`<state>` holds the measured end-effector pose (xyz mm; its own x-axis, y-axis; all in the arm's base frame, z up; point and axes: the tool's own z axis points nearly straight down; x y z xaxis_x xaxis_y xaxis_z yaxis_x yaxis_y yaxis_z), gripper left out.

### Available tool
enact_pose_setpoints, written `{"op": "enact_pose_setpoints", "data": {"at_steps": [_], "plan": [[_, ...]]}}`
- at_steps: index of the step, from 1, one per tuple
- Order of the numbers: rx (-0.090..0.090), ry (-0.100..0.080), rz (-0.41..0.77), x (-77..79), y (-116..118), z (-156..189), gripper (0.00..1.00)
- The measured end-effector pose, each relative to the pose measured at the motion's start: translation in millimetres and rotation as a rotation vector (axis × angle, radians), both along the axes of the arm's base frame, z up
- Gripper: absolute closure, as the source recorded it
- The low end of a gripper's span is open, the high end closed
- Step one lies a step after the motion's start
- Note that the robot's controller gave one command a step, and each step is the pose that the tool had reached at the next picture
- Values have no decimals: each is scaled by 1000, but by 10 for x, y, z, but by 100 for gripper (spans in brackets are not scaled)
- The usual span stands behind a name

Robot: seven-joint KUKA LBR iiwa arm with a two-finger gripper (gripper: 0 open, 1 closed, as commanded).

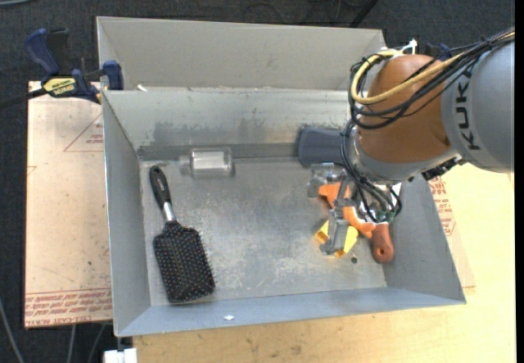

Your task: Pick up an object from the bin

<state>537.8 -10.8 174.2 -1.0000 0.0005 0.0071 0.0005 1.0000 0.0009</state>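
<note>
Gripper [337, 240] hanging low over the right-front floor of the bin [254, 222], grip state impossible to tell in the clutter | yellow piece [358, 228] lying just at its near side, possibly touching | orange-handled thing [382, 247] sitting just beyond, long axis running roughly near-far | black hairbrush [182, 261] lying well apart, left

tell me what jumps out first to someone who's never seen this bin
The big orange cover on the arm catches the eye first. The arm reaches in from the right, with its gripper down among a small heap of orange and yellow things at the right front of the grey bin. Next is the black hairbrush, lying alone at the left front.
</note>
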Motion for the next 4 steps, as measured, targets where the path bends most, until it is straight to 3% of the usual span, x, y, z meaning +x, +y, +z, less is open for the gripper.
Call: {"op": "enact_pose_setpoints", "data": {"at_steps": [1, 2, 3, 4], "plan": [[0, -8, 0, 16, 0, 43, 0], [1, -14, -4, 89, -441, -392, 0], [-1, -2, 60, 116, -818, -777, 0], [1, -16, 524, 197, -720, -1000, 100]]}}
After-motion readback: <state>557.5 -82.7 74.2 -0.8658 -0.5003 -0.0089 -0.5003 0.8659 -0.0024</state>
